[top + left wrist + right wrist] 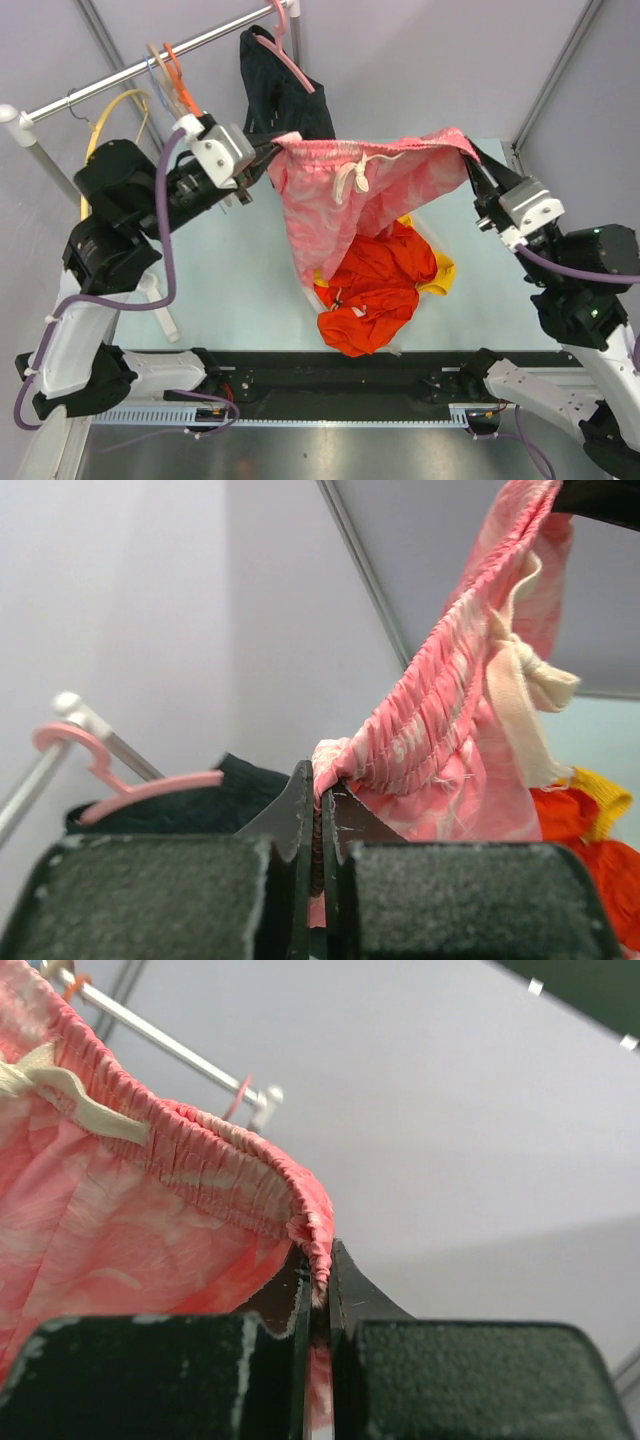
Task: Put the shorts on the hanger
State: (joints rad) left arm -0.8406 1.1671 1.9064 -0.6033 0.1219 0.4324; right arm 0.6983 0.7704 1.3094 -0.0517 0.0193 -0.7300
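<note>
Left tool (320, 785) and right tool (320, 1260) are each clenched on a waistband (215, 1165) end, so the shorts (335, 195) are held spread at upper centre. Fabric is judged light and limp; the gathered waistband is the best hold.

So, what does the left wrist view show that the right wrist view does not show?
Only the left wrist view: the left gripper shut on one waistband end of the shorts, the pink hanger with the black garment, and the orange-red garment. Only the right wrist view: the right gripper shut on the other end. Both: the shorts, the white drawstring and the rail.
</note>
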